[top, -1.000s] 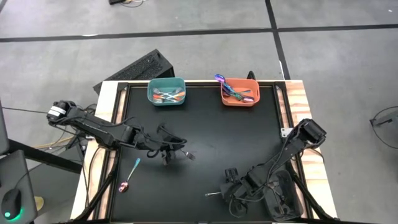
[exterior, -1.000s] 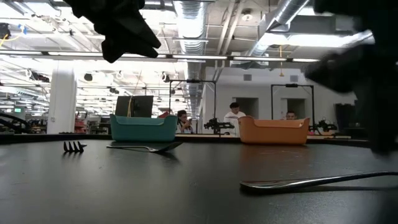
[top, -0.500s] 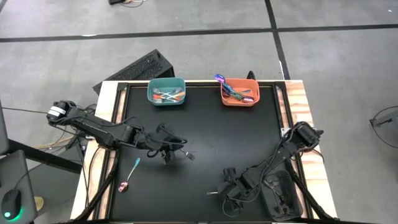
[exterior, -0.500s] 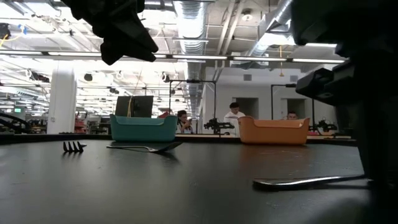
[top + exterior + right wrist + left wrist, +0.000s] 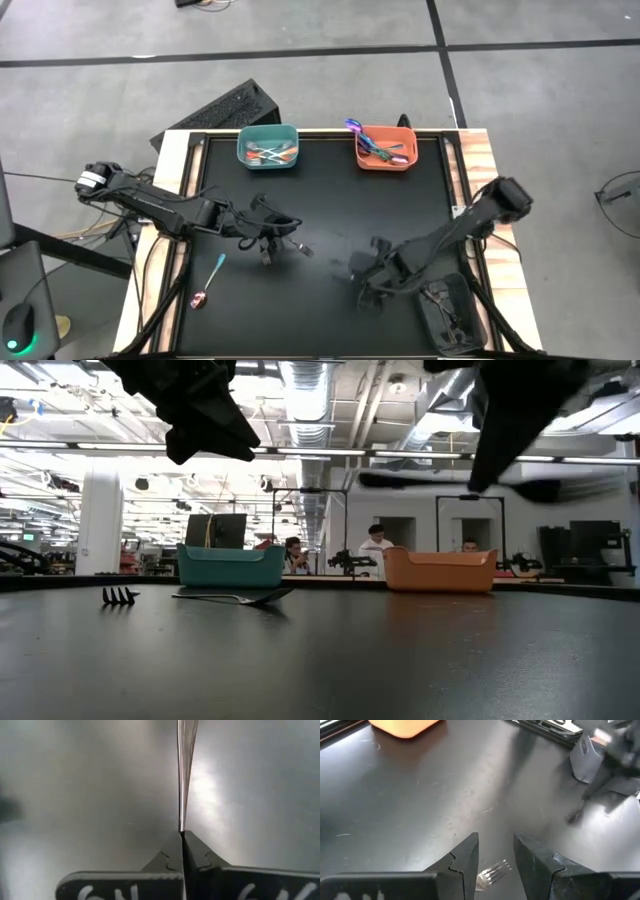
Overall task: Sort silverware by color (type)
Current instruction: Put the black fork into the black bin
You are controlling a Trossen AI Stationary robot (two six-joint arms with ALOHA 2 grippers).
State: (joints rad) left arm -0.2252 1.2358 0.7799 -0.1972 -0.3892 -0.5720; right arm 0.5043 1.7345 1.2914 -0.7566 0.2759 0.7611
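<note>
My right gripper (image 5: 372,272) hangs above the table's near right part, shut on a thin silvery piece of silverware (image 5: 420,481). My left gripper (image 5: 495,851) hovers open over the table's left middle, its fingers standing either side of a fork's tines (image 5: 493,872) below without touching them. That fork (image 5: 301,248) lies flat on the black table. A spoon (image 5: 208,282) with a teal handle and pink bowl lies flat near the left edge. The teal bin (image 5: 268,147) and the orange bin (image 5: 385,148) hold more silverware at the far edge. My right gripper pinches the piece's narrow shaft (image 5: 182,822) between its two fingertips (image 5: 172,851). The fingers slant down from above and lie across the piece. It is lifted clear of the table and hangs about level in the low view.
The black table top (image 5: 330,210) has a raised rim and wooden side boards. A dark holder (image 5: 447,312) sits at the near right corner. People show in the room beyond the far edge in the low view.
My right gripper has shut on the silvery piece that lay near the table's near edge, then risen and gone toward the far edge while turning. The piece has gone from lying on the table to hanging clear above it.
</note>
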